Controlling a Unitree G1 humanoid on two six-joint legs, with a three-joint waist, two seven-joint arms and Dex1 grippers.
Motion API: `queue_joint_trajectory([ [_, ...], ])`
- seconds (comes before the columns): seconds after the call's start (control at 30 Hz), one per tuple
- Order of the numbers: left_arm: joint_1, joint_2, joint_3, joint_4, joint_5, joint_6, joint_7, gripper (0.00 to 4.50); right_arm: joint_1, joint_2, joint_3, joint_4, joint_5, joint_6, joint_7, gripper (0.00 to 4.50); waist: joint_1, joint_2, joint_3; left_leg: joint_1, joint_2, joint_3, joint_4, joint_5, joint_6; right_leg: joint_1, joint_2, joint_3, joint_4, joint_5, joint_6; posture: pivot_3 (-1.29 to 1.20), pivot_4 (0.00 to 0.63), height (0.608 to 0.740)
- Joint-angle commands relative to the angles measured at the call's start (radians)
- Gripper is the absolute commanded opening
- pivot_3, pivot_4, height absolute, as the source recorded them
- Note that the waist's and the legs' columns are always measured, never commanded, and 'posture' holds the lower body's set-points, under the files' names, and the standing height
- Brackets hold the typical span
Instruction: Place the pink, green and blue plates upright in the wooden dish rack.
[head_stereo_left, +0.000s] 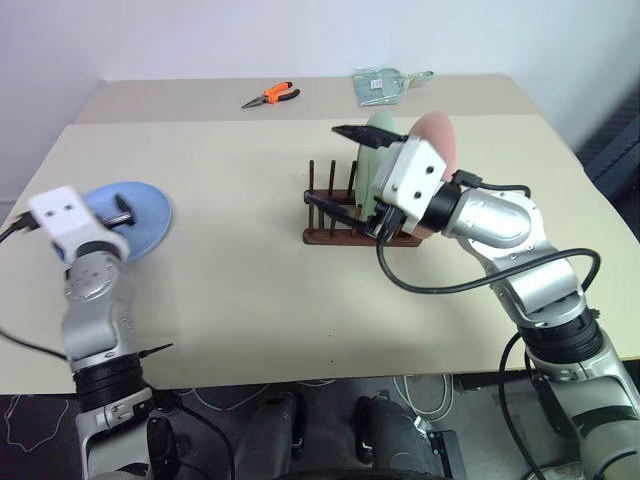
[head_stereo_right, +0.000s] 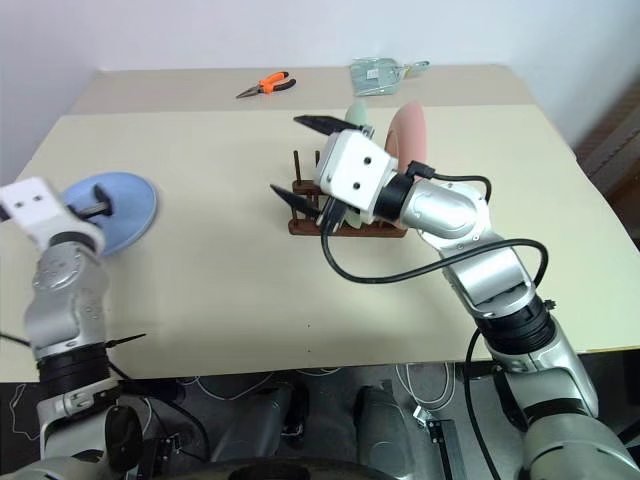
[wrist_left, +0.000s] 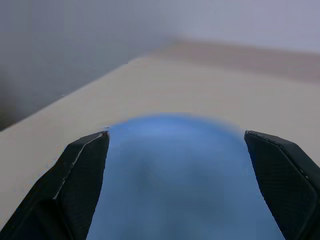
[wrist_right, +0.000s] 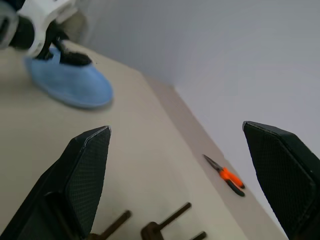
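The blue plate (head_stereo_left: 140, 215) lies flat at the table's left side. My left gripper (wrist_left: 176, 136) is open, its fingers spread on either side of the plate's near rim; I cannot tell whether they touch it. The green plate (head_stereo_left: 380, 122) and the pink plate (head_stereo_left: 440, 135) stand upright side by side in the wooden dish rack (head_stereo_left: 320, 236) at mid-table. My right gripper (head_stereo_left: 338, 168) is open and empty, hovering just left of the green plate above the rack's free pegs (wrist_right: 167, 222). The right hand hides the lower parts of both standing plates.
Orange-handled pliers (head_stereo_left: 270, 96) and a clear green dustpan lie on the far table behind. Bare tabletop (head_stereo_left: 240, 290) stretches between the blue plate and the rack. The table's front edge runs close to the left arm.
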Motion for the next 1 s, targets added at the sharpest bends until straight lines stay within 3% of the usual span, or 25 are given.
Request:
queue_joint_trajectory([
  [0.03, -0.028, -0.049, 0.116, -0.085, -0.107, 0.09, 0.078, 4.44, 0.018, 0.029, 0.006, 0.007, -0.032, -0.045, 0.03, 4.32, 0.003, -0.001, 0.0, 0.0, 0.0, 0.0, 0.0, 0.002, -0.004, 0.0, 0.0, 0.0, 0.0, 0.0, 0.0, 0.0, 0.15, 0.74],
  [0.2, -0.059, -0.138, 0.251, -0.1, -0.263, 0.167, 0.158, 4.44, 0.054, 0.05, 0.009, 0.014, -0.069, -0.064, 0.054, 4.32, 0.001, -0.008, -0.001, 0.0, -0.001, -0.001, 0.001, 0.001, -0.008, 0.0, -0.001, 0.0, 0.0, 0.0, 0.001, 0.0, 0.15, 0.74],
  [0.23, -0.068, -0.151, 0.272, -0.088, -0.299, 0.185, 0.17, 4.22, 0.061, 0.053, 0.009, 0.014, -0.075, -0.065, 0.055, 4.43, 0.0, -0.008, -0.001, 0.0, 0.0, -0.001, 0.0, 0.001, -0.008, 0.001, -0.001, 0.0, 0.0, 0.0, 0.001, 0.0, 0.15, 0.74],
  [0.3, -0.085, -0.164, 0.308, -0.061, -0.359, 0.201, 0.189, 3.62, 0.071, 0.06, 0.008, 0.01, -0.087, -0.066, 0.057, 4.5, 0.0, -0.009, -0.001, 0.0, 0.0, -0.001, 0.0, 0.002, -0.009, 0.0, -0.001, 0.0, 0.0, 0.0, 0.001, 0.0, 0.15, 0.74],
  [0.53, -0.125, -0.152, 0.348, 0.003, -0.47, 0.177, 0.201, 0.04, 0.09, 0.074, -0.001, 0.008, -0.132, -0.056, 0.057, 4.5, 0.001, -0.009, -0.001, 0.001, 0.0, -0.001, 0.0, 0.002, -0.01, 0.0, 0.0, 0.0, 0.001, 0.0, 0.0, 0.0, 0.15, 0.74],
  [0.73, -0.141, -0.093, 0.058, -0.166, -0.448, 0.147, -0.052, 0.01, 0.06, 0.075, 0.001, 0.022, -0.177, -0.069, 0.058, 4.5, 0.003, -0.014, 0.001, 0.0, -0.001, -0.001, 0.0, 0.003, -0.011, 0.001, 0.0, 0.0, 0.001, 0.001, 0.0, 0.0, 0.15, 0.74],
  [0.87, -0.196, -0.079, -0.121, -0.266, -0.422, 0.182, -0.086, 0.01, 0.01, 0.09, 0.046, 0.061, -0.263, -0.147, 0.06, 4.5, -0.002, -0.014, 0.001, 0.0, -0.001, -0.001, 0.0, 0.003, -0.011, 0.001, 0.0, 0.0, 0.0, 0.001, 0.0, 0.0, 0.15, 0.74],
  [1.0, -0.272, -0.109, -0.188, -0.317, -0.44, 0.207, -0.055, 0.01, -0.065, 0.12, 0.115, 0.162, -0.39, -0.234, 0.045, 4.5, -0.013, -0.014, 0.001, 0.001, -0.001, -0.001, -0.003, 0.004, -0.013, -0.001, 0.003, 0.0, 0.002, 0.001, 0.0, 0.0, 0.15, 0.74],
])
